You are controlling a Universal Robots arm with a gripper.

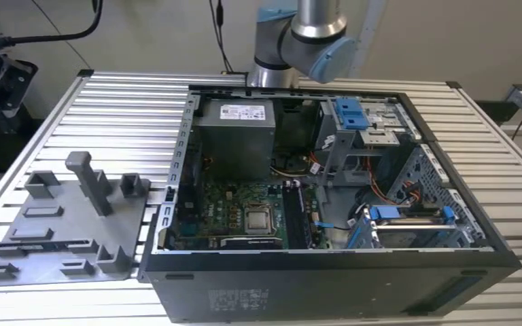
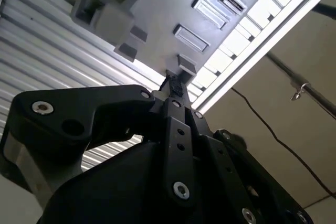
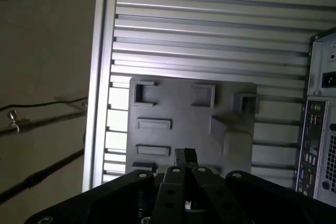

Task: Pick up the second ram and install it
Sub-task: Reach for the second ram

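The gripper (image 3: 185, 157) is seen in both wrist views, black and built of bolted links. Its two fingers (image 3: 180, 157) are closed, tip against tip. In the second wrist view the gripper (image 2: 173, 85) points at the grey plastic fixture plate (image 2: 157, 3), but the tips do not touch it.

In the exterior view this grey fixture plate (image 1: 71, 219) lies flat on the slatted aluminium worktop (image 1: 125, 102). It is just beside the open black computer case (image 1: 334, 285), toward the exterior view's left. A tall grey post (image 1: 89, 180) stands upright on the plate among lower blocks.

The second ram seems to be the long, thin, dark strip (image 1: 51, 241) lying across the plate, in the part closest to the exterior camera. It takes about two thirds of the plate's width. I cannot make out its colour or its chips.

In the first wrist view the fingertips come in front of the middle of the plate (image 3: 178, 114), near its flat rectangular holders. The post (image 3: 226, 129) is to one side, and the case's back panel with its ports (image 3: 320, 129) is further on.

Inside the case, the green motherboard (image 1: 234, 204) carries a square silver processor (image 1: 259, 221). The silver and blue robot arm (image 1: 311, 41) rises behind the case.
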